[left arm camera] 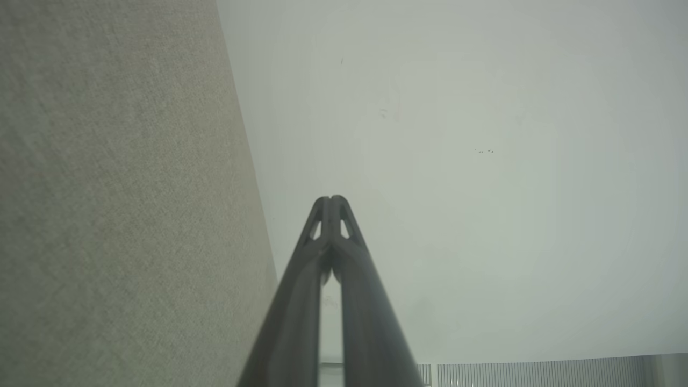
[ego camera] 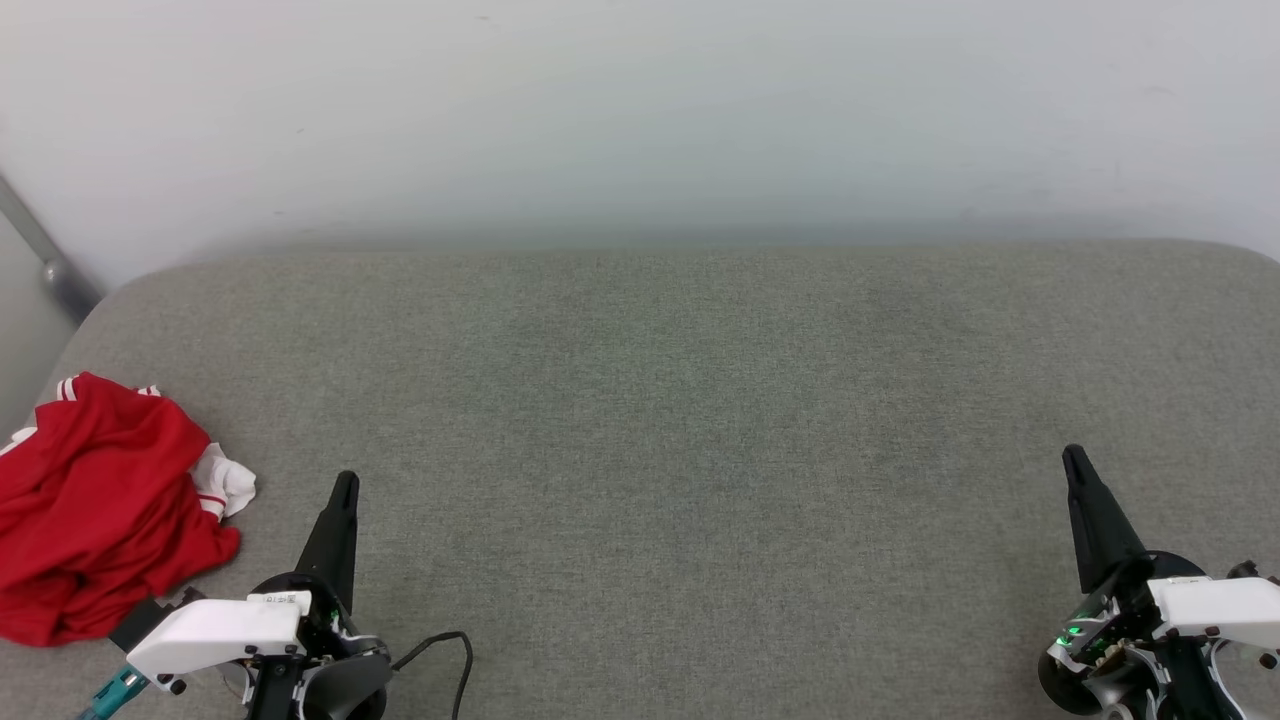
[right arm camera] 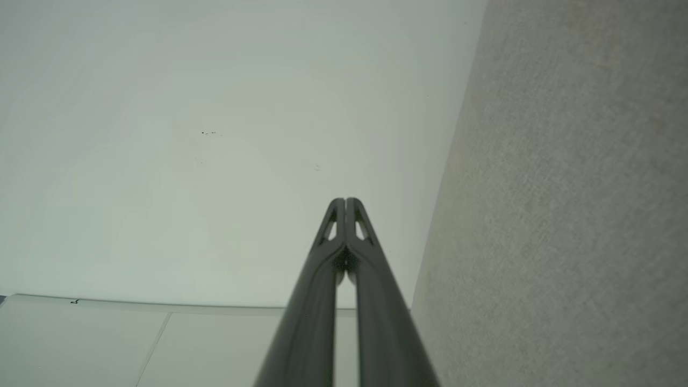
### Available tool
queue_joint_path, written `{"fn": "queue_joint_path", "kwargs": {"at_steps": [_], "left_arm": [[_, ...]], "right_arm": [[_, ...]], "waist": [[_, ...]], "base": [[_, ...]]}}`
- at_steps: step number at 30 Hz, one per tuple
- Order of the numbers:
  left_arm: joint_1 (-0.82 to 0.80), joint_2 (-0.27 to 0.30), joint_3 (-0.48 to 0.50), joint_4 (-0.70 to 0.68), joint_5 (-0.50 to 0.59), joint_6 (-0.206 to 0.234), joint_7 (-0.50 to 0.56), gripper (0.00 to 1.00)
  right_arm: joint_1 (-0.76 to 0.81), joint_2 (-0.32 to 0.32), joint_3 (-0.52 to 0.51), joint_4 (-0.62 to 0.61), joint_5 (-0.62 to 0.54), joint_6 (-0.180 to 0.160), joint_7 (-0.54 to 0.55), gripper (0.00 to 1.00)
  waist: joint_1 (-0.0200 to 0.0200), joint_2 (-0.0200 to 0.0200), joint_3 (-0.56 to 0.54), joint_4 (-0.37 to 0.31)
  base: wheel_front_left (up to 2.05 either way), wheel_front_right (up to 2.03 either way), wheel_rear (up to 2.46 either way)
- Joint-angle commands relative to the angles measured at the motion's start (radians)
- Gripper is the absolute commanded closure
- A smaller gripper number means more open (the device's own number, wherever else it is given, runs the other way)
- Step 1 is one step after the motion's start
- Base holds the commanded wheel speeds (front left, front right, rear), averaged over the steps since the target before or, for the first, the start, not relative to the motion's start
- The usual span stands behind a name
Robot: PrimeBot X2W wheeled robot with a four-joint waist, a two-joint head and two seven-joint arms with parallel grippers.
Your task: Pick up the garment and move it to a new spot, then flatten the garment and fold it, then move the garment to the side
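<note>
– Red cloth, all bunched up! That is the garment (ego camera: 95, 510), at the lower left of the head view, right by the left edge.
– How does it look?
– It lies in a soft heap, full of folds and dips. A white sleeve (ego camera: 228, 482) pokes out on its right side, with a thin red-and-white edge on it. Some striped trim (ego camera: 68, 386) shows at the top of the heap too.
– What is it lying on?
– A wide grey fabric top (ego camera: 660, 430). It looks woven and a little fuzzy. It is flat, and its far corners are round. Behind it is a smooth, pale wall (ego camera: 640, 110).
– Where are the grippers?
– The left gripper (ego camera: 345, 480) is at the lower left, just to the right of the heap. Its fingers do not touch the red cloth. The two long dark fingers are pressed together into one thin point, with nothing between them. In the left wrist view you can see the tips meet, with small holes cut in each finger.
– And the other one?
– The right gripper (ego camera: 1073, 456) is at the lower right, well apart from the garment. It is squeezed tight the same way and holds nothing.
– Anything else?
– A thin black cable (ego camera: 455, 655) curls at the bottom, beside the left gripper's white shell. A grey metal pole (ego camera: 45, 262) leans at the left edge, above the heap.
</note>
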Motion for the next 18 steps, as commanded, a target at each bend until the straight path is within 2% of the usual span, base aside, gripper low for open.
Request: {"fn": "queue_joint_path", "kwargs": {"at_steps": [1, 18], "left_arm": [[-0.008, -0.001, 0.001, 0.000, 0.000, -0.004, 0.002, 1.00], [-0.008, -0.001, 0.001, 0.000, 0.000, -0.004, 0.002, 1.00]], "right_arm": [[-0.012, 0.004, 0.000, 0.001, -0.004, 0.000, 0.002, 1.00], [-0.012, 0.004, 0.000, 0.001, -0.004, 0.000, 0.002, 1.00]], "waist": [[0.0000, 0.0000, 0.000, 0.000], [0.0000, 0.0000, 0.000, 0.000]], "base": [[0.00, 0.00, 0.00], [0.00, 0.00, 0.00]]}}
